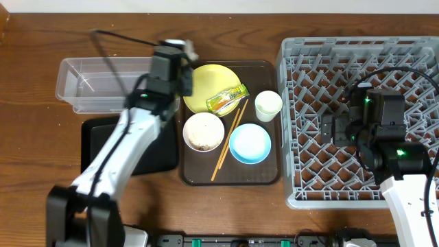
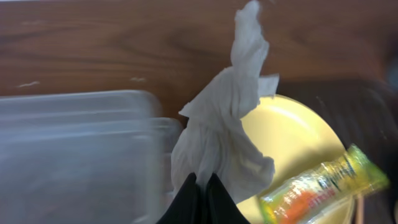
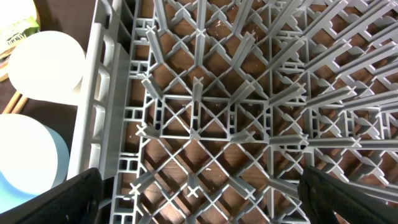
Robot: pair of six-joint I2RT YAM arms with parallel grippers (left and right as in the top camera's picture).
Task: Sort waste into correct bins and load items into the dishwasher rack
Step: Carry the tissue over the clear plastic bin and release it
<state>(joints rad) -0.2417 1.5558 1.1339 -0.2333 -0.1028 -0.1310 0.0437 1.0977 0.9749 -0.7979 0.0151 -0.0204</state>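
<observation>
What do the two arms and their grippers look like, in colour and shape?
The left arm and right arm have white links, black blocky joints and small green lights. A thin black cable loops beside each. The left gripper and right gripper are black, with no markings visible.

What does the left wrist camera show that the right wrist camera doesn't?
Only the left wrist view: the white tissue pinched in the left gripper, the clear tub, the yellow plate and the snack wrapper. Only the right wrist view: the grey rack, white cup, blue bowl and the open right gripper. Both: a strip of the brown tray.
</observation>
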